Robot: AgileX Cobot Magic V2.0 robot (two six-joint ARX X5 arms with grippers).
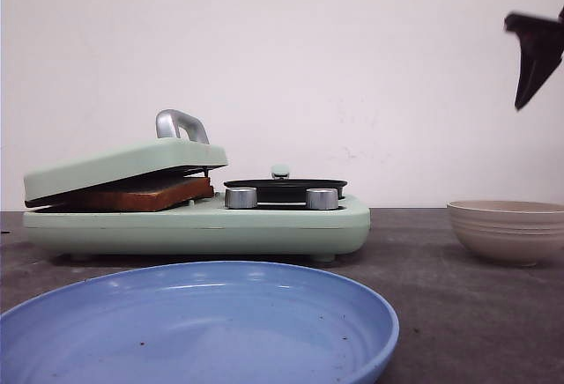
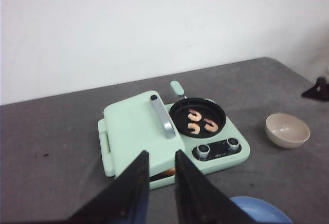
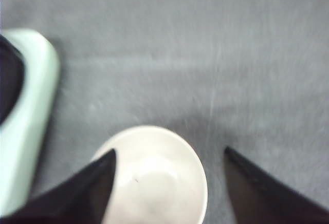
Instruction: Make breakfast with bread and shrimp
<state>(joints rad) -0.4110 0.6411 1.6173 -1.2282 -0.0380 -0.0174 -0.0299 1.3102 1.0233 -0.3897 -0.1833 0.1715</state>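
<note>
Grey table (image 2: 61, 142), bearing one mint-green breakfast maker (image 1: 264, 230), one blue plate (image 1: 203, 331) nearest the front camera, one beige bowl (image 1: 508, 230) to the robot's right.

Left arm: raised high over the near side of the appliance, wrist camera looking down on it. Left gripper (image 2: 162, 170) nearly closed, a narrow gap only between the dark fingers, nothing held.

Right arm: lifted well above the table at the right edge of the front view, fingers pointing downward. Right gripper (image 3: 167, 170) spread wide, poised above the bowl (image 3: 154, 178), nothing between the fingers. Right wrist view blurred.

Breakfast maker: long axis left to right across the front view. One hinged lid (image 1: 123, 166) with one metal handle (image 1: 181, 125), tilted, propped up on its contents. Two silver knobs (image 1: 241, 197) on the front face.

Bread (image 1: 145, 195): under the lid on the left press plate, lying flat, browned crust edge facing the front camera. Slice count not determinable from the edge shown.

One black round pan (image 2: 198, 117) on the right half of the appliance. Three shrimp (image 2: 194, 115) inside it, pink, curled, close together.
</note>
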